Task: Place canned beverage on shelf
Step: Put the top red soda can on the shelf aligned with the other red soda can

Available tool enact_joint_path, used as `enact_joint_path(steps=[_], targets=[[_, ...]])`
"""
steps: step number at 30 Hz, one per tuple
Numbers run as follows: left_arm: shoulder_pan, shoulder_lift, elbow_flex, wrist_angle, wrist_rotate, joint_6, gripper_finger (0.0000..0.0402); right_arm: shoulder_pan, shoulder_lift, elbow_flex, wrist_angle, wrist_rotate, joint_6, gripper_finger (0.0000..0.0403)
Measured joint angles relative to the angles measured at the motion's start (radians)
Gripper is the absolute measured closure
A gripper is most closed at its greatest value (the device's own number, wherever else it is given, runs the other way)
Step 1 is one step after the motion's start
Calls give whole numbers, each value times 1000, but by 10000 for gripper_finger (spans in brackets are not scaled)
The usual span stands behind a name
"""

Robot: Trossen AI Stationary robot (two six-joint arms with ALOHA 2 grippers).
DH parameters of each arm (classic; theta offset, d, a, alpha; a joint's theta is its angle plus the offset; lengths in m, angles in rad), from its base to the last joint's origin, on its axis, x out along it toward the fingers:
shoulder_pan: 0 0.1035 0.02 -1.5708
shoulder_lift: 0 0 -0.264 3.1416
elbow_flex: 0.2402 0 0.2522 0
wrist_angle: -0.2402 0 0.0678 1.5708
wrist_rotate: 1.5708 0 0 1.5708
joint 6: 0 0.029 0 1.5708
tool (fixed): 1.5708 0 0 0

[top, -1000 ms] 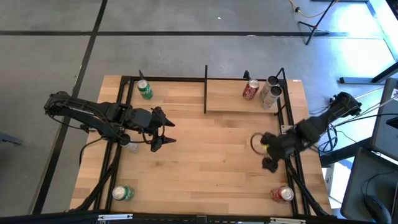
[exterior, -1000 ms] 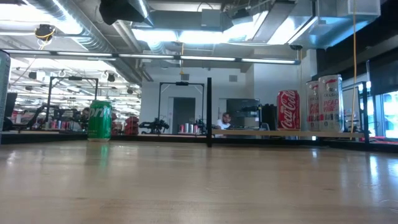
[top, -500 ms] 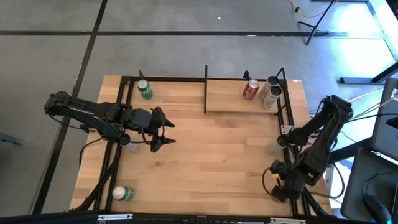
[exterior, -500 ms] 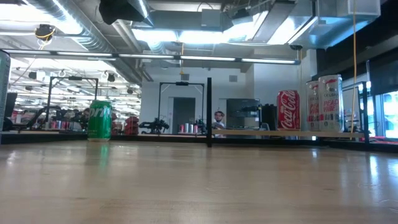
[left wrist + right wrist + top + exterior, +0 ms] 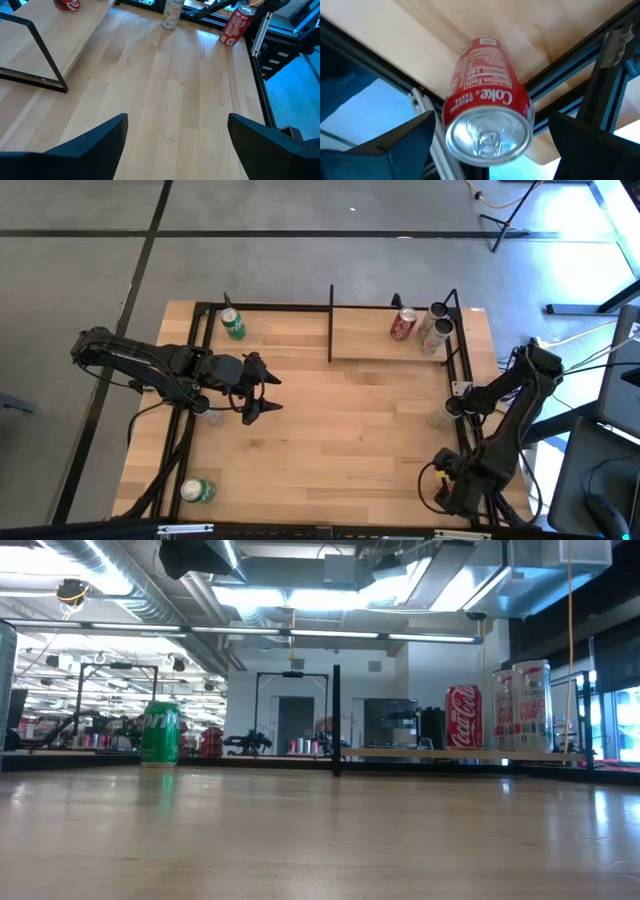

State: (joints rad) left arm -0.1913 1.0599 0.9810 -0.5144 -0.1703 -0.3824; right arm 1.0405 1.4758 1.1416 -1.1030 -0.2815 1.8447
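A red Coke can (image 5: pixel 487 125) stands upright on the table's near right corner. My right gripper (image 5: pixel 490 131) is open above it, pointing down, with one finger on each side of the can and a gap to each. In the high view this gripper (image 5: pixel 455 488) hides the can. The shelf (image 5: pixel 370 335) stands at the table's far right. It holds another red can (image 5: pixel 402 325) and two pale cans (image 5: pixel 435 328). My left gripper (image 5: pixel 272 393) is open and empty over the table's left middle.
A green can (image 5: pixel 232 324) stands at the far left and another green can (image 5: pixel 197 491) at the near left. A pale Celsius can (image 5: pixel 172 12) stands by the right edge. Black frame bars (image 5: pixel 468 440) run along the table's sides. Bare wood (image 5: pixel 340 430) lies between the arms.
My right gripper has gone from the table's right middle toward the near edge and down. It now stands over the red can at the near right corner and covers it in the high view. The can has kept still.
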Motion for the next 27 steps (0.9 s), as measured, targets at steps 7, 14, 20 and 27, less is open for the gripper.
enact_joint_path(steps=[7, 14, 20, 27], targets=[[0, 0, 0, 0, 0, 0, 70, 0, 57, -16, 18, -81, -80, 29], [0, 0, 0, 0, 0, 0, 70, -8, 70, -19, 24, -89, -147, 95], [0, 0, 0, 0, 0, -7, 70, -78, 46, 15, 24, -16, -159, 146], [0, 0, 0, 0, 1, -35, 70, -307, 32, 99, -16, 63, -256, 146]])
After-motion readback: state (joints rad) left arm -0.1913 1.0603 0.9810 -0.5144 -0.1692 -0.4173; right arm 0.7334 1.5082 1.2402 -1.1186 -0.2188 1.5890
